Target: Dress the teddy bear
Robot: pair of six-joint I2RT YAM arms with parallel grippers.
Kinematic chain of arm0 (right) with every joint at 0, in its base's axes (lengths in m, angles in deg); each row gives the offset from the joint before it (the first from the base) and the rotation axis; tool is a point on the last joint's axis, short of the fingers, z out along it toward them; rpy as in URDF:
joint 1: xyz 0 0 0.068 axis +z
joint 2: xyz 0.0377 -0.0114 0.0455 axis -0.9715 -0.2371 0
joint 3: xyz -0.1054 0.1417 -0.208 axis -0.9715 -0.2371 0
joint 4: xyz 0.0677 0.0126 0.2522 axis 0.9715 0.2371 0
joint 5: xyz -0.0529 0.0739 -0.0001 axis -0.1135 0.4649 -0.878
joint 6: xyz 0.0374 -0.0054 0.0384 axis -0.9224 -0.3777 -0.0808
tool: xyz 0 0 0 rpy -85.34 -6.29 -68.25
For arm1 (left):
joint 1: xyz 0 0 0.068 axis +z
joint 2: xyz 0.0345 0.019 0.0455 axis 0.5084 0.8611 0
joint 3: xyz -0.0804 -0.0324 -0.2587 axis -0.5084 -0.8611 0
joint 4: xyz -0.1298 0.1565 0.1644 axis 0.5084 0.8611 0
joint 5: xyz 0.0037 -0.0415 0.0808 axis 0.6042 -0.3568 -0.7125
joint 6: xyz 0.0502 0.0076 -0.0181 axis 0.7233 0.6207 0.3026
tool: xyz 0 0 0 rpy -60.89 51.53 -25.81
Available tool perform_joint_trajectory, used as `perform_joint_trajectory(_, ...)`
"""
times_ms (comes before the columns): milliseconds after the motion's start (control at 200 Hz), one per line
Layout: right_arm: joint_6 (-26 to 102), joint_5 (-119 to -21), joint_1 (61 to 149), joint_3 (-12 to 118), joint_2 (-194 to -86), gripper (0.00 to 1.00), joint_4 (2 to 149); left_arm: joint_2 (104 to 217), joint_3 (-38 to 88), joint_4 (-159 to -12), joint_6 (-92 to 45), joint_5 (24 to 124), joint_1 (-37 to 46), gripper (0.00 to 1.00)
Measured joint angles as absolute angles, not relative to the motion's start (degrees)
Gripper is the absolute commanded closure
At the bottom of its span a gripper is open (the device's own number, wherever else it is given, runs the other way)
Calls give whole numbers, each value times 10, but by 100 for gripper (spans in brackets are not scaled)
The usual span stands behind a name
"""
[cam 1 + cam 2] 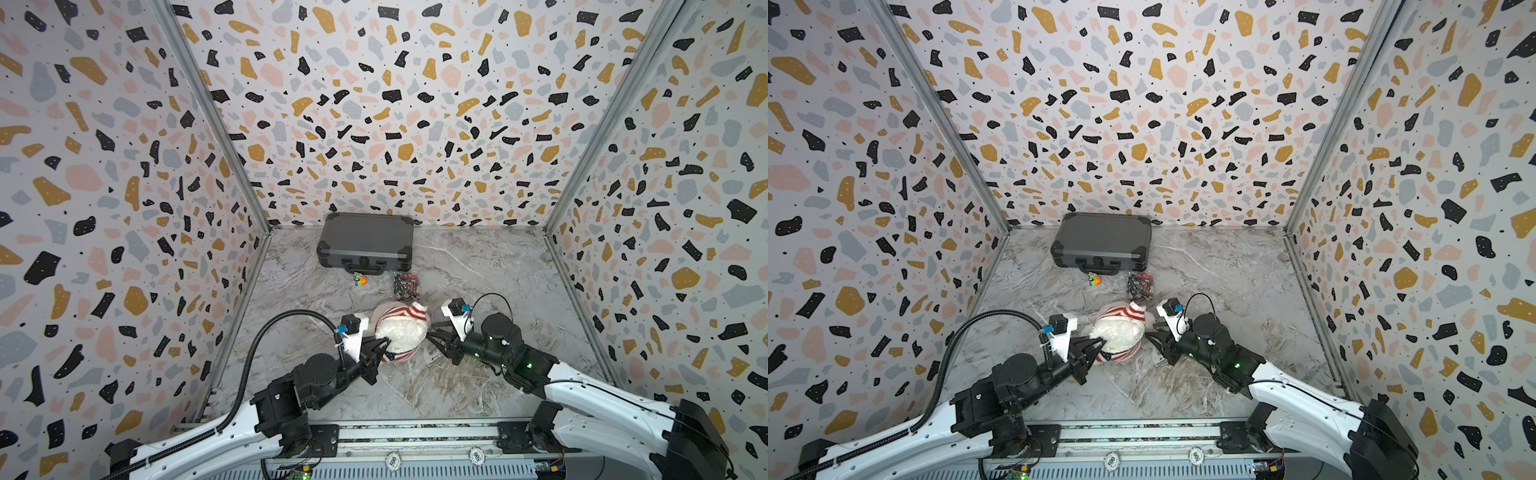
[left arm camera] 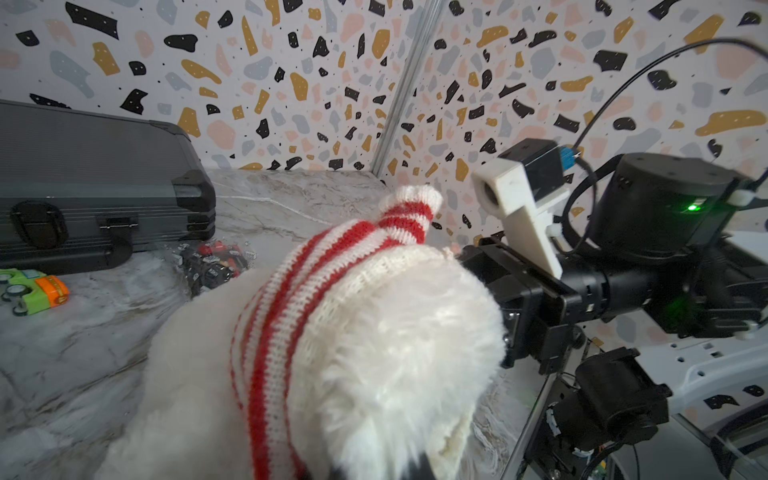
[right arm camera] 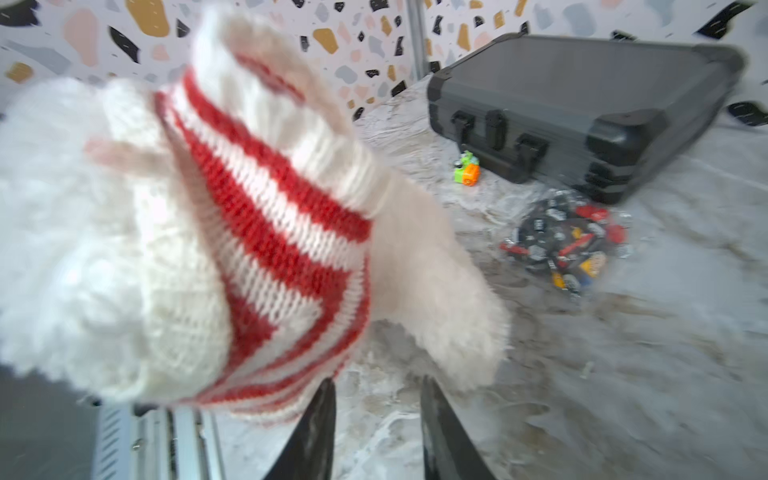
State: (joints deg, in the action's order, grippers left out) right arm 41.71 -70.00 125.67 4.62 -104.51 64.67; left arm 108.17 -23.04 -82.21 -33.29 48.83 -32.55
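Observation:
The white fluffy teddy bear (image 1: 402, 334) is held up over mid-table by my left gripper, partly inside a red-and-white striped knit sweater (image 1: 397, 312). Fur bulges out of the sweater's cream ribbed hem (image 2: 332, 307). My left gripper (image 1: 388, 342) is shut at the bear's left side, its tips buried in fur and knit at the sweater's edge (image 2: 374, 473). My right gripper (image 1: 432, 335) hovers just right of the bear with jaws apart and nothing between them (image 3: 376, 390); the sweater (image 3: 270, 216) and a furry limb (image 3: 440, 299) sit just beyond its fingers (image 3: 320, 428). The bear's face is hidden.
A shut grey case (image 1: 365, 243) stands against the back wall. In front of it lie a small green-and-orange toy car (image 1: 358, 280) and a clear bag of small bricks (image 1: 406, 286). Patterned walls close in the left, right and back sides.

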Motion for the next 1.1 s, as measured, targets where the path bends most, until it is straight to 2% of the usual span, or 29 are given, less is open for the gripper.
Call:
perform_joint_trajectory(110,456,-763,1284,52,-989,39,711,1094,-214,-793,-324,482,-326,100)
perform_joint_trajectory(230,508,-822,1338,83,-954,38,752,1100,-193,-767,-315,475,-326,100)
perform_joint_trajectory(370,584,-860,1408,112,-957,38,733,1114,-180,-750,-303,477,-326,100)
perform_joint_trajectory(536,675,-863,1462,128,-1008,41,692,1133,-171,-741,-292,487,-326,100)
perform_joint_trajectory(921,764,-864,1462,153,-1095,54,655,1142,-171,-736,-272,522,-326,100)
perform_joint_trajectory(1096,775,-868,1455,162,-1122,54,639,1142,-171,-736,-269,538,-326,100)
